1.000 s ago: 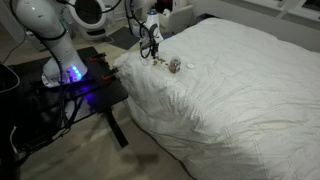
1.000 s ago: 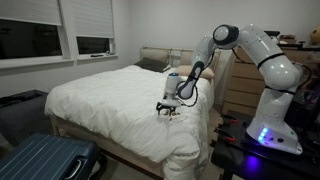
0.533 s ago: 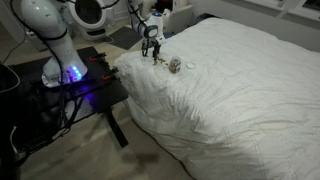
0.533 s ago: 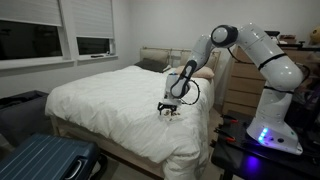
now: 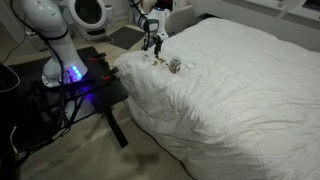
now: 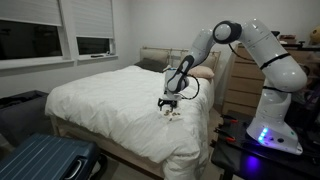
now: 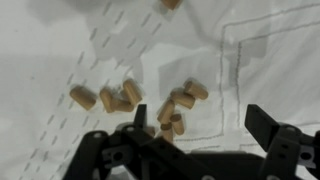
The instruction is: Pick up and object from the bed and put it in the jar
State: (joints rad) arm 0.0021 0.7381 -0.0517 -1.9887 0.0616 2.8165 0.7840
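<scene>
The bed (image 5: 240, 90) with its rumpled white duvet fills both exterior views (image 6: 110, 105). The small greyish jar (image 5: 175, 65) stands on the duvet near the bed's corner; it also shows in an exterior view (image 6: 165, 104). My gripper (image 5: 152, 42) hangs above the duvet just beside the jar (image 6: 174, 88). In the wrist view the gripper (image 7: 200, 120) is open and empty, its two dark fingers above several tan cork-like bits (image 7: 120, 97) scattered on the white duvet (image 7: 260, 50). The jar is out of the wrist view.
A black side table (image 5: 75, 85) holds the robot base with a blue light. A blue suitcase (image 6: 45, 160) lies on the floor by the bed. Pillows and a headboard (image 6: 155, 60) stand at the bed's far end, a dresser (image 6: 235, 85) behind the arm.
My gripper has risen a little above the duvet and shifted slightly. The jar and bits have not moved.
</scene>
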